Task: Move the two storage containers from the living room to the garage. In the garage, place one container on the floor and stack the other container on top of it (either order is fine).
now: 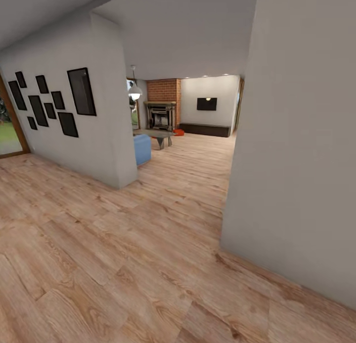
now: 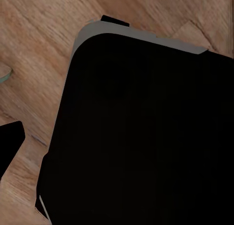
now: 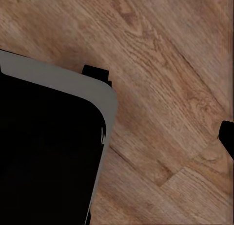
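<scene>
Nearest, both wrist cameras look straight down at light wood planks [image 3: 165, 64] and at a large black body with a grey rounded edge, apparently the robot's own base [image 2: 146, 132], seen again in the right wrist view [image 3: 48, 152]. No writing, brand or label can be read on it or anywhere else. A small black tip at the border of the left wrist view [image 2: 9, 137] and another at the border of the right wrist view [image 3: 227, 137] may be finger ends; whether either gripper is open or closed cannot be told. Both arms seem to hang low beside the base, pointing at the floor.

In the head view, the plank floor [image 1: 123, 264] runs forward between two grey walls. The left wall [image 1: 106, 135] carries a cluster of black picture frames [image 1: 54, 103], their contents too dark to make out. A plain grey wall [image 1: 301, 135] stands close on the right.

Farther on, through the opening, lies the living room [image 1: 198, 145]: the end of a blue sofa [image 1: 142, 149], a low dark coffee table [image 1: 159, 135], a white hanging lamp [image 1: 135, 91], a brick fireplace [image 1: 162, 105], a black wall-mounted TV [image 1: 206, 104] and a long dark low cabinet [image 1: 204, 129] beneath it. A small orange-red shape, one storage container [image 1: 179, 132], sits on the floor just beyond the table, near the fireplace, far ahead of both grippers.
</scene>
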Motion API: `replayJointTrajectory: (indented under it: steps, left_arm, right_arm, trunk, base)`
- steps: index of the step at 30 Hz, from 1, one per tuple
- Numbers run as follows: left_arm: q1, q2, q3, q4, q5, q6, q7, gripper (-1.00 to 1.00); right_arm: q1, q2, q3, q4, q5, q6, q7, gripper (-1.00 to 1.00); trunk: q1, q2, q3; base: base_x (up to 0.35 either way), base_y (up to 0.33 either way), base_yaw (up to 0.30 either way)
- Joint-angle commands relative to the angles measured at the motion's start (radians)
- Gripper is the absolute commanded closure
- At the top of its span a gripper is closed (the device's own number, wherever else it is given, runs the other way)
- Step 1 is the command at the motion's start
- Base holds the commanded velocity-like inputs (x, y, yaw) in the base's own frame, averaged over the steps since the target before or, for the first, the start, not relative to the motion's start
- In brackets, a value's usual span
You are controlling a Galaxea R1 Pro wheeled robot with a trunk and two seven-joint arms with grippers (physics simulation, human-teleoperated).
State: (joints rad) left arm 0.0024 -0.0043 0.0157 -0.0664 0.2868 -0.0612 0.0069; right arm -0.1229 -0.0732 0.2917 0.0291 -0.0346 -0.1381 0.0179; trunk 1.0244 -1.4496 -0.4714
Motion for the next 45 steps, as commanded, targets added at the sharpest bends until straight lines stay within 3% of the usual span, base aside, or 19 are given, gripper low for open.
replayJointTrajectory:
  steps: [1,9,18,30,45]
  left_arm:
    - [0.000,0.000,0.001,-0.001,0.004,-0.002,0.001,-1.00]
    - [0.000,0.002,-0.003,-0.012,0.002,0.001,-0.001,-1.00]
    - [0.000,0.005,-0.002,-0.088,0.005,0.009,-0.006,-1.00]
    - [0.001,0.008,-0.002,-0.052,0.006,0.009,-0.009,-1.00]
    - [0.000,0.008,-0.002,-0.048,0.006,0.013,-0.010,-1.00]
  right_arm:
    - [-0.001,0.000,0.005,0.003,-0.004,-0.006,0.002,-1.00]
    - [-0.001,0.011,-0.007,0.003,-0.023,0.005,0.003,-1.00]
    - [-0.001,0.016,-0.012,0.003,-0.026,-0.003,0.001,-1.00]
    - [-0.001,0.018,-0.007,0.003,-0.016,0.004,0.002,-1.00]
    - [-0.001,0.018,-0.013,0.003,-0.022,0.000,0.001,-1.00]
  trunk:
    - [0.001,0.000,-0.001]
    - [0.001,0.000,-0.001]
    - [0.001,0.000,-0.001]
    - [0.001,0.000,-0.001]
    - [0.001,0.000,-0.001]
  base:
    - [0.324,0.000,0.000]
    - [0.324,0.000,0.000]
    - [0.324,0.000,0.000]
    - [0.324,0.000,0.005]
    - [0.324,0.000,0.195]
